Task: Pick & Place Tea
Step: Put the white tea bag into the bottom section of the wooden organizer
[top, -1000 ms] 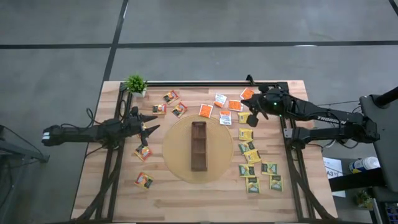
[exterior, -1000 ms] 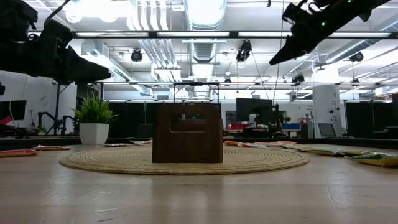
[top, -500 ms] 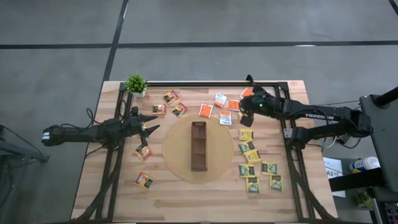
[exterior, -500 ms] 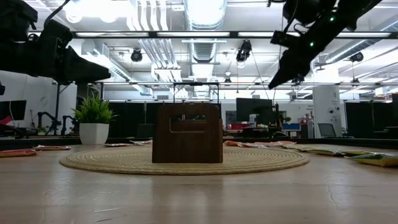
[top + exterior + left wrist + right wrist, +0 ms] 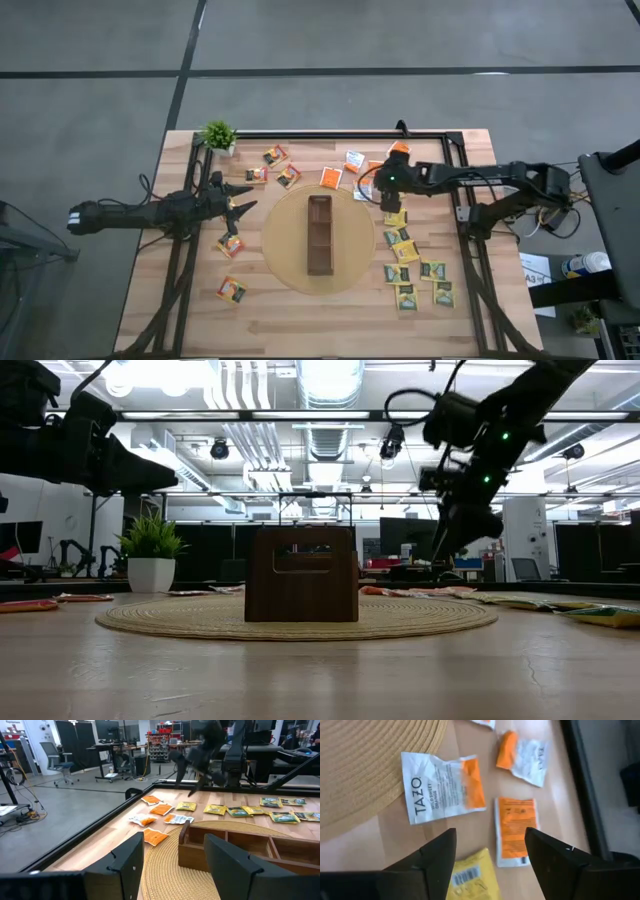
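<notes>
light falls evenly from overhead in the high view: the wooden table [image 5: 320, 300] is bright and shadows beneath the arms are faint and short. in the low view, ceiling strip lights [image 5: 330, 380] at twelve o'clock burn out to white glare, so the box [image 5: 302, 574] and the arms read as dark, backlit shapes; the near tabletop is soft, out of focus. the left wrist view is clear in the middle, its own fingers [image 5: 127, 865] blurred at six o'clock. the right wrist view is bright, its sachets [image 5: 442, 785] sharp.
</notes>
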`<state>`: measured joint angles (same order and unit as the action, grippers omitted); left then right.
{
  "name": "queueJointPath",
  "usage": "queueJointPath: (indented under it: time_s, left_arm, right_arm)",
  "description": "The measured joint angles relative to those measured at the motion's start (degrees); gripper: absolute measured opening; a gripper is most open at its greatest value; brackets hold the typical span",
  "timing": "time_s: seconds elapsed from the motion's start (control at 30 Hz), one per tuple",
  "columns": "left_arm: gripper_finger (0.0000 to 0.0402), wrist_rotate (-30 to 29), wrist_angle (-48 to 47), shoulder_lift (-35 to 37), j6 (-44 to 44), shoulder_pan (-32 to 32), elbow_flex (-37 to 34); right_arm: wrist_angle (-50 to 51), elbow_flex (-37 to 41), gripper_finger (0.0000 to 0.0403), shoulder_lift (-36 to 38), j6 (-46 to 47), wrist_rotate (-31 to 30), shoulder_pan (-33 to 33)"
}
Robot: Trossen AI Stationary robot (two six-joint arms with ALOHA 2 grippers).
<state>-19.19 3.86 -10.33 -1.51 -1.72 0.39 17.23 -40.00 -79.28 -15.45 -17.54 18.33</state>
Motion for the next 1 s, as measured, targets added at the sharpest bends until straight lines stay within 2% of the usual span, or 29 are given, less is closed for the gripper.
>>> queueJointPath:
  time_s: [0.1,0.33,0.7,0.83,1.0]
  left_arm:
    - [0.0202,-0.01,0.00,0.00,0.01,0.00,-0.01]
    - [0.0202,0.00,0.00,0.00,0.00,-0.04,0.01]
    - [0.0202,0.01,0.00,0.00,-0.01,-0.04,-0.01]
    - [0.0202,-0.01,0.00,0.00,-0.01,-0.02,-0.01]
    - [0.0202,-0.01,0.00,0.00,0.01,-0.02,0.00]
  right_arm:
    - [-0.28,-1.68,0.0232,-3.18,0.20,2.24,0.07]
    - [-2.95,-6.71,0.0226,-8.10,0.89,13.91,-0.12]
    - [-2.90,-11.86,0.0226,-18.75,0.25,15.35,-0.33]
    - [-2.85,-13.21,0.0224,-20.42,0.77,18.02,-0.33]
    - [-2.03,-13.21,0.0224,-20.95,1.85,17.59,-0.21]
